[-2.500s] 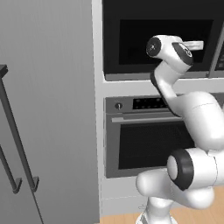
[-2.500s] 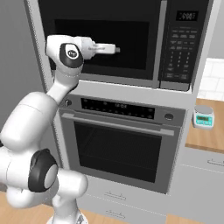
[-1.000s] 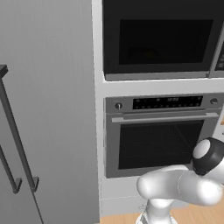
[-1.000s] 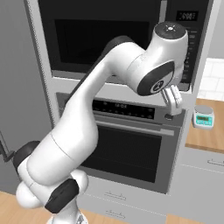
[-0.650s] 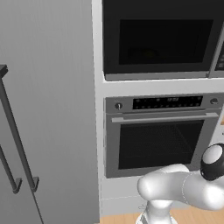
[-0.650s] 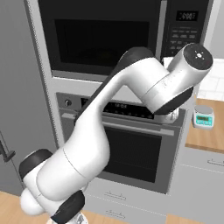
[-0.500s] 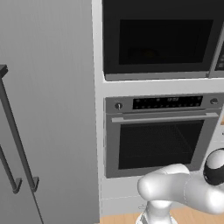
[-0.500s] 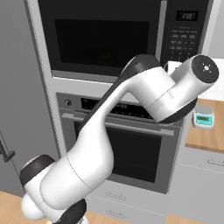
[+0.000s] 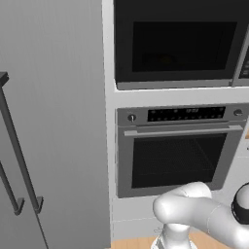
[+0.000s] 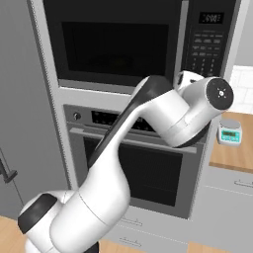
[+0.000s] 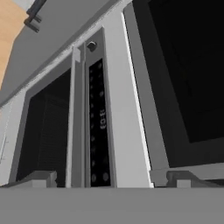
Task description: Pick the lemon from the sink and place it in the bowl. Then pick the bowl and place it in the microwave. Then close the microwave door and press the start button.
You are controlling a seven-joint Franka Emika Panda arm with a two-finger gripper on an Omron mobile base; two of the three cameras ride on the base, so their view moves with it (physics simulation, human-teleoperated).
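Right base view: wide black microwave door (image 10: pixel 108 47) shut, jaws spread wide and empty, so likely at the start-button step; next calls for a fingertip pressed squarely onto the right-hand button panel (image 10: pixel 202 47).

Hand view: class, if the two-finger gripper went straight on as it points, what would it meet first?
Probably the pale grey strip between the oven's black control panel and the black microwave door, though depth is unclear.

Nothing can be read for certain. The microwave (image 10: pixel 133 44) has a small lit display (image 10: pixel 210 18) above its button panel, and the oven (image 10: pixel 133 148) below it has a control strip, both too blurred to make out.
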